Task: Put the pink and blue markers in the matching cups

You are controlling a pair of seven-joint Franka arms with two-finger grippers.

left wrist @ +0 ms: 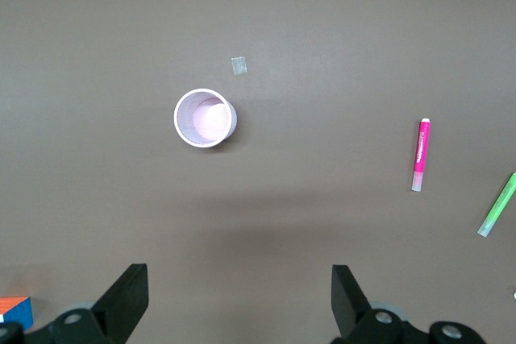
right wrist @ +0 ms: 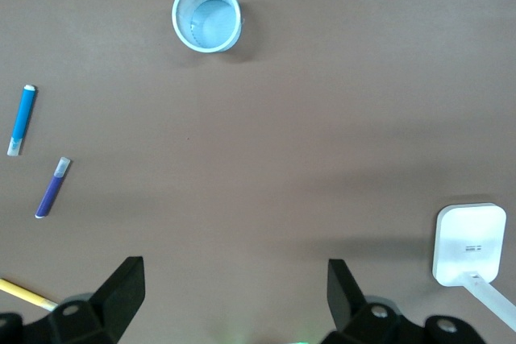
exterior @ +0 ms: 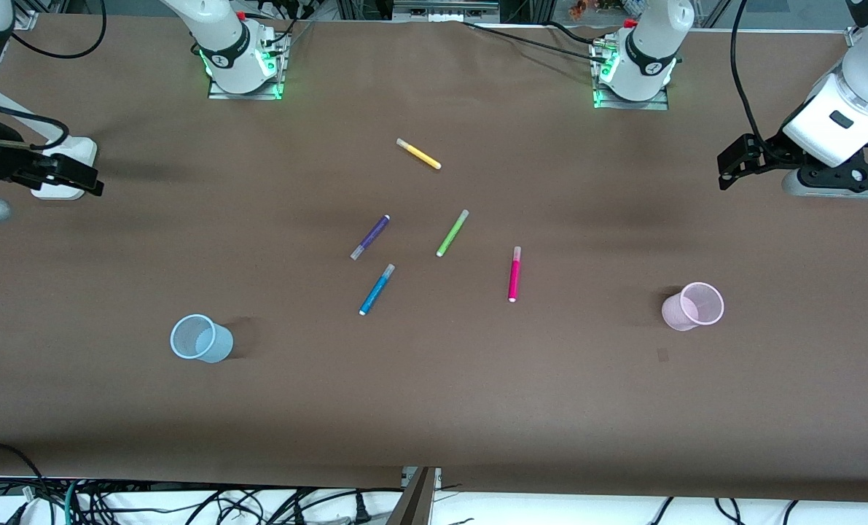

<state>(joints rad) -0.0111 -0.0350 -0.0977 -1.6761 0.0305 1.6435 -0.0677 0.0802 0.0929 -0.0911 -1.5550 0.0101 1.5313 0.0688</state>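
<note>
The pink marker (exterior: 514, 274) lies flat near the table's middle and also shows in the left wrist view (left wrist: 421, 155). The blue marker (exterior: 377, 289) lies beside it toward the right arm's end and shows in the right wrist view (right wrist: 22, 118). The pale pink cup (exterior: 675, 312) stands upright toward the left arm's end (left wrist: 229, 123). The pale blue cup (exterior: 219, 347) stands upright toward the right arm's end (right wrist: 208, 18). My left gripper (exterior: 726, 169) is open and empty, up over the left arm's end (left wrist: 239, 296). My right gripper (exterior: 87, 181) is open and empty, up over the right arm's end (right wrist: 234, 292).
A purple marker (exterior: 370, 237), a green marker (exterior: 452, 232) and a yellow marker (exterior: 418, 154) lie farther from the front camera than the two task markers. A white pad (right wrist: 470, 243) lies under the right gripper. A small tape scrap (left wrist: 239, 64) lies by the pink cup.
</note>
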